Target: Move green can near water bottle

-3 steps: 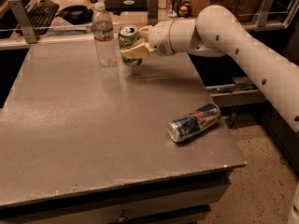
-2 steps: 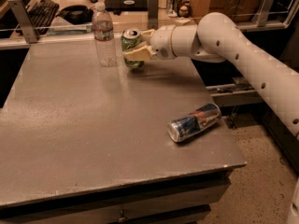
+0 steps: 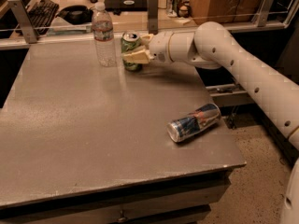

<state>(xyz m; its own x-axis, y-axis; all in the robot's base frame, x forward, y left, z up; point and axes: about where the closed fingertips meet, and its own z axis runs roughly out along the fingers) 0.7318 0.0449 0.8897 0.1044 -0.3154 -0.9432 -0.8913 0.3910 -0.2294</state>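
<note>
The green can point(image 3: 130, 45) stands upright at the far side of the grey table point(image 3: 84, 125), just right of the water bottle point(image 3: 103, 35). The bottle is clear with a white cap and a red-banded label, and stands upright. My gripper point(image 3: 134, 53) reaches in from the right on a white arm point(image 3: 224, 50), and its pale fingers are opening around the can's body. The can's silver top with pull tab shows above the fingers. A narrow gap separates can and bottle.
A slim blue-and-silver can point(image 3: 194, 122) lies on its side near the table's right front. Behind the table a railing with metal posts point(image 3: 152, 6) runs along a desk holding a keyboard point(image 3: 39, 10) and other items.
The gripper and the green can have moved down a little, onto the table next to the bottle. Nothing else has moved.
</note>
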